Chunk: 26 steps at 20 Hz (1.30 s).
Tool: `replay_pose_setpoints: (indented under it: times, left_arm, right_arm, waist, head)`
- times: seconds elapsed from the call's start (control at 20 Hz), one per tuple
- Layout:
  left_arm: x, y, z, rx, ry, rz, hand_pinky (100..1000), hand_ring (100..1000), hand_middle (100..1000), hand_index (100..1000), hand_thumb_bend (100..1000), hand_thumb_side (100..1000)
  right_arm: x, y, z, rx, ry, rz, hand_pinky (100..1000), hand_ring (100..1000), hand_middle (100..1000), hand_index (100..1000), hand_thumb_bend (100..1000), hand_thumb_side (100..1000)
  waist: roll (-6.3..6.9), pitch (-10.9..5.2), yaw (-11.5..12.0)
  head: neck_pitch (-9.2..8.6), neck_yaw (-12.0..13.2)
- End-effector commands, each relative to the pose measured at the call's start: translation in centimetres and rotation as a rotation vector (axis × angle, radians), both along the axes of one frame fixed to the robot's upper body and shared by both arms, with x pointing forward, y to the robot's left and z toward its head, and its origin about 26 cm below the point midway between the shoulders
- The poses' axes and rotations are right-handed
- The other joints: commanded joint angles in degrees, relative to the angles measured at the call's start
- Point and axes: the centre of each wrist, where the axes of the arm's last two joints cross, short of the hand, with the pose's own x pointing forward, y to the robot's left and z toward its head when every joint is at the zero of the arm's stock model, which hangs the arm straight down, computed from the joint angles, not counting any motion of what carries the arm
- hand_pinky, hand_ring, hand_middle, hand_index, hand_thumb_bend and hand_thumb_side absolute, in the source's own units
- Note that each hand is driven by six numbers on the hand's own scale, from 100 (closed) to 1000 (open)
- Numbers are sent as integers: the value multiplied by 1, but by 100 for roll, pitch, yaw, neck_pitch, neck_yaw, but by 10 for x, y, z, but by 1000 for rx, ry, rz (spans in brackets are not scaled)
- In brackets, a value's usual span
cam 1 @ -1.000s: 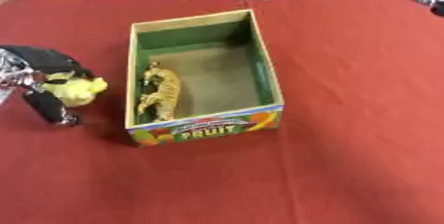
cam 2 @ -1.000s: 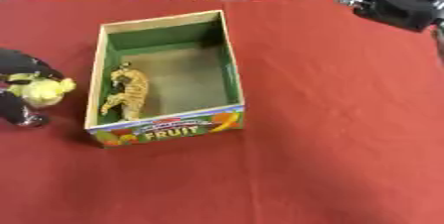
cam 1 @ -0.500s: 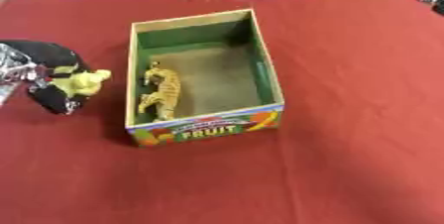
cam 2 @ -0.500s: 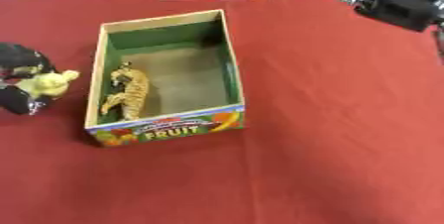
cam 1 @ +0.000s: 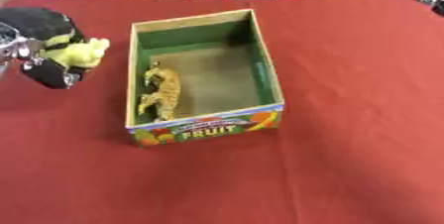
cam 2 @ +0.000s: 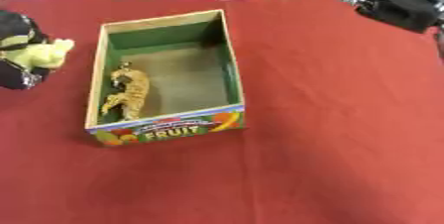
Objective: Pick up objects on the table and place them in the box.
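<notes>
One cardboard fruit box (cam 1: 263,72) stands on the one red table (cam 1: 347,158). One tiger figure (cam 1: 163,91) lies inside the box. One yellow soft toy (cam 1: 78,52) is beside the box's left wall. Two robot hands show: the left robot hand (cam 1: 39,44) and the right robot hand (cam 2: 386,0).

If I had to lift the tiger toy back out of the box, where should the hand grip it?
Probably across the body of the tiger toy, coming straight down from above. It lies lengthwise close to the left wall of the box, so side approaches are blocked and only the top is open.
</notes>
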Motion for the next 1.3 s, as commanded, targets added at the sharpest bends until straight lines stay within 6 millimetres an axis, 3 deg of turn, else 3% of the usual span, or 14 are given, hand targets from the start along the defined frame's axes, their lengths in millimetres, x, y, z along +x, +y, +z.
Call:
replay_pose_setpoints:
  times: [0.05, 0.35, 0.55, 0.85, 1.3]
  left_arm:
    - [-18, 0, 31, 0, -140, -4, 252, 516, 500, 419, 100, 295]
    - [-45, -32, 59, -28, -285, -166, 214, 488, 481, 399, 100, 295]
    - [-48, -59, 70, -68, -301, -275, 206, 480, 476, 393, 100, 296]
    - [-25, -96, 63, -117, -229, -352, 211, 477, 477, 396, 100, 288]
    - [18, -129, 24, -154, -83, -384, 261, 514, 510, 437, 100, 272]
  right_arm:
    - [-5, -3, 8, 3, -34, -13, 888, 931, 829, 951, 201, 1000]
    - [-7, -1, 11, 13, -51, -8, 887, 931, 831, 951, 194, 1000]
    - [-7, 2, 11, 20, -50, 1, 888, 931, 831, 951, 195, 1000]
    - [-8, 5, 12, 25, -52, 16, 888, 931, 831, 951, 188, 1000]
    - [-10, 8, 15, 30, -57, 29, 889, 932, 832, 952, 188, 1000]
  waist:
    - [8, -165, 10]
    - [16, -214, -10]
    - [21, -247, -30]
    - [45, -259, -112]
    - [108, -204, -183]
  head:
    - [-43, -138]
    - [-21, -236]
    - [-10, -194]
    - [-19, -82]
    - [-32, -23]
